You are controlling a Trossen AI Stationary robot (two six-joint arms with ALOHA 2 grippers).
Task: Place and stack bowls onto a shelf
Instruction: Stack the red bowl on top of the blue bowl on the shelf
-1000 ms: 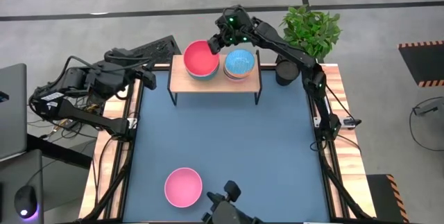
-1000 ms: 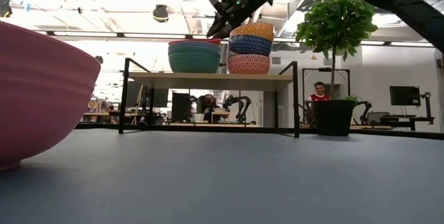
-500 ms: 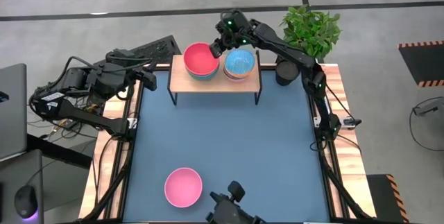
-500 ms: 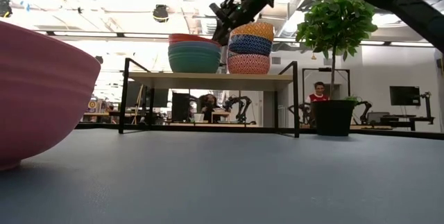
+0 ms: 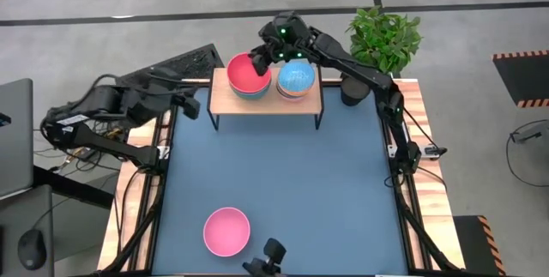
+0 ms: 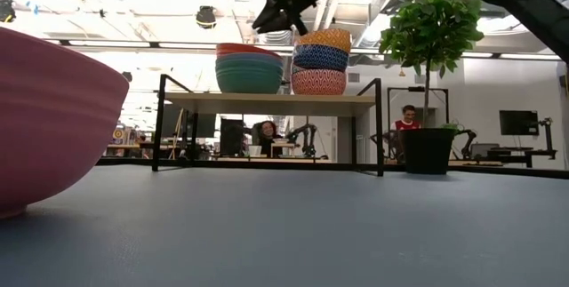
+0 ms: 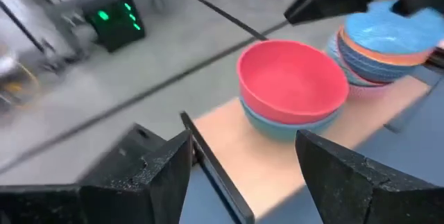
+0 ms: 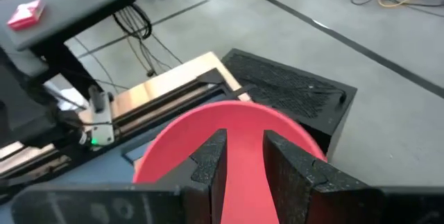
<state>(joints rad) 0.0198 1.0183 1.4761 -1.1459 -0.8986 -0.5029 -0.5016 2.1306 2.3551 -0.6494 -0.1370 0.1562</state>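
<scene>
Nearest the table's front edge sits the round plain pink bowl point(image 5: 226, 231), alone on the blue-topped table with wooden edges point(image 5: 283, 174) (in the low view it fills the near left corner).

My left gripper point(image 5: 190, 105) hangs over the table's left rim, fingers spread wide and empty, aimed at the shelf; its wrist camera sees both stacks from the side.

Farther back stands the low light-wood shelf on thin black legs point(image 5: 223, 99). On it, the plain red bowl point(image 5: 247, 73) tops a green one point(image 6: 250, 78); just beside it, the patterned bright blue bowl point(image 5: 296, 76) crowns the small stack.

My right arm reaches in from the back right, elbow bent, and my right gripper point(image 5: 260, 57) hovers above the red bowl's rim, fingers parted a little, holding nothing. Only the low view shows it clear of the bowls.
</scene>
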